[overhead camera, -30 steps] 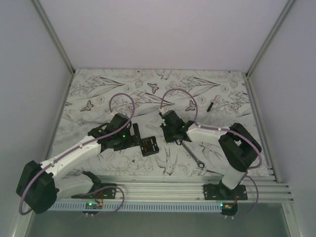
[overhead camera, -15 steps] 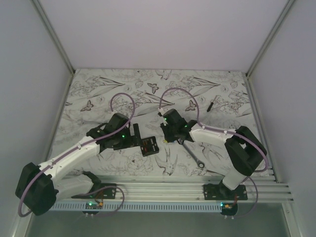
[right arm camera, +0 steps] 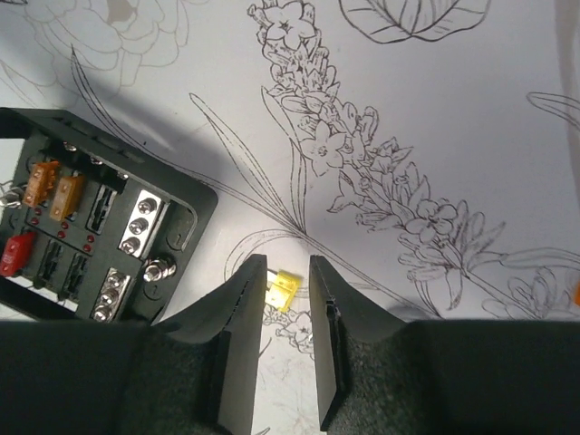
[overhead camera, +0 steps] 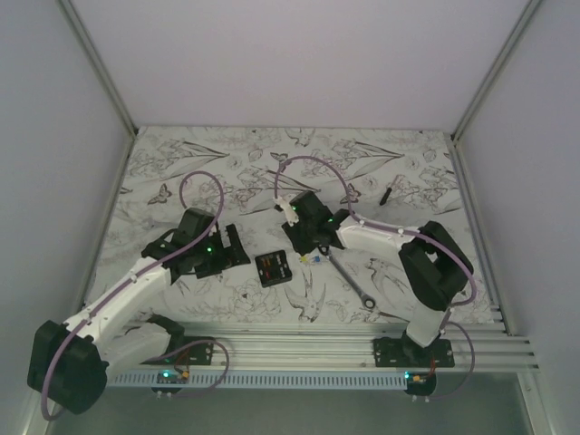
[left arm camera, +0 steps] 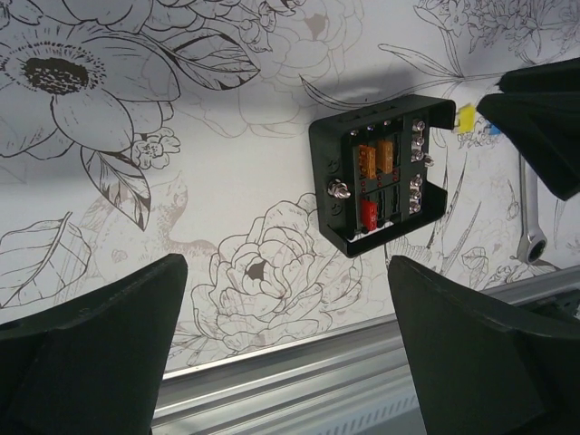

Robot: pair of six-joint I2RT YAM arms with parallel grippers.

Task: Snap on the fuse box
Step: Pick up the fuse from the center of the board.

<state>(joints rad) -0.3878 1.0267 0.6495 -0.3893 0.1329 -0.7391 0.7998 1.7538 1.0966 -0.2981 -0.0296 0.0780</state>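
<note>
On the flower-printed tablecloth (overhead camera: 181, 172), the small black square plastic fuse box (overhead camera: 273, 268) is lying face up between the two grippers, touching neither, with orange and red fuses showing in its slots. The left gripper (overhead camera: 234, 246) is hovering just to the box's left with its jaws spread wide, holding nothing. The right gripper (right arm camera: 287, 272) is standing just to the box's right with its jaws parted only a little. A tiny yellow plastic fuse (right arm camera: 286, 290) is lying on the cloth between its tips — loose, not clamped. The long silver metal wrench (overhead camera: 353, 281) is resting farther right, apart from the box.
</note>
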